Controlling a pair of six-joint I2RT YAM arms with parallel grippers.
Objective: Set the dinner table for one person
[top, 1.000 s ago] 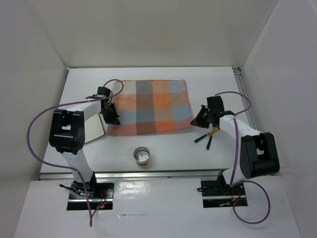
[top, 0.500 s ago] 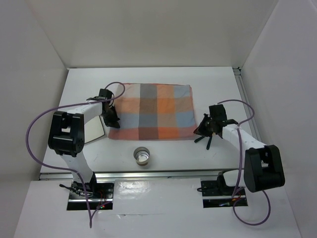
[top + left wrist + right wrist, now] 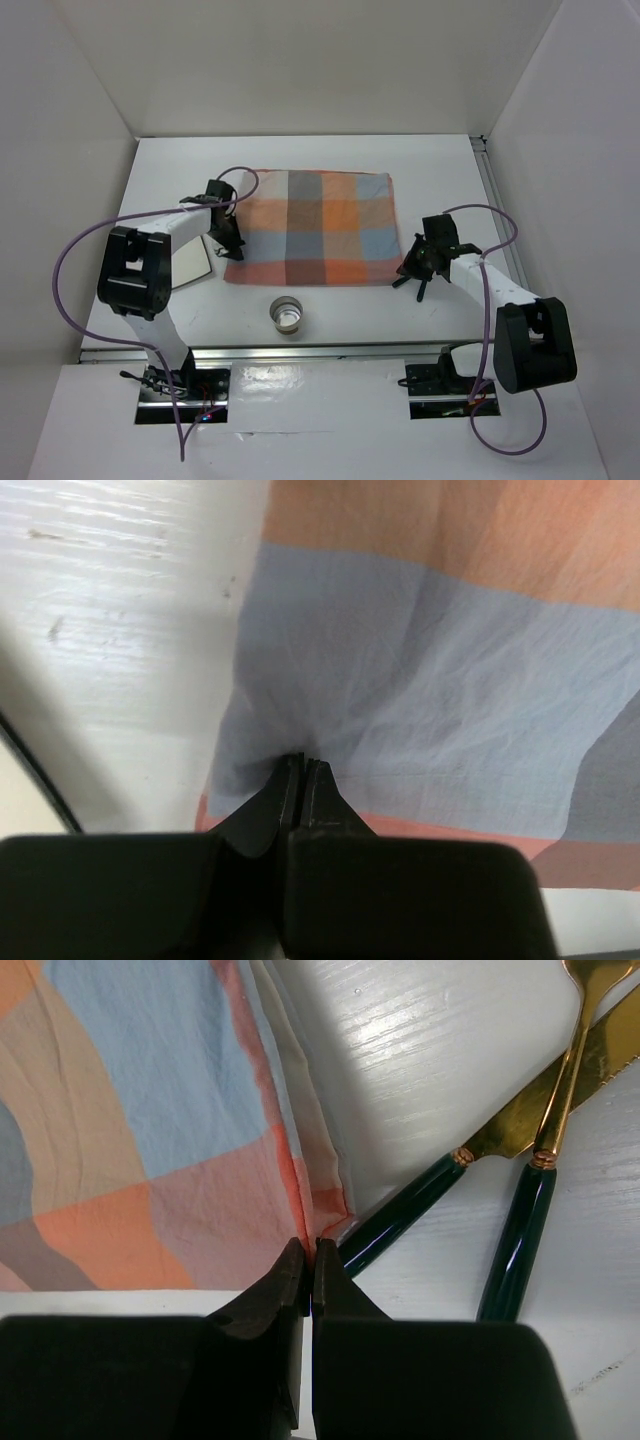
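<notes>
The orange, grey and blue checked cloth mat [image 3: 315, 228] lies spread on the white dinner table [image 3: 330, 150]. My left gripper [image 3: 232, 250] is shut on the mat's near left corner; in the left wrist view the jaws [image 3: 303, 765] pinch the blue cloth [image 3: 450, 680]. My right gripper [image 3: 408, 266] is shut on the mat's near right corner, and the right wrist view shows the hem [image 3: 310, 1190] clamped between the jaws [image 3: 311, 1250]. A knife [image 3: 480, 1145] and fork [image 3: 545, 1130] with dark green handles and gold ends lie just right of that corner.
A square white plate [image 3: 188, 262] lies left of the mat, partly under my left arm. A small metal cup [image 3: 288, 313] stands near the front edge. The cutlery [image 3: 425, 283] sits under my right wrist. A metal rail [image 3: 495, 195] runs along the right edge.
Both grippers have dragged the mat to the right and toward the near edge. The right corner now reaches the cutlery handles.
</notes>
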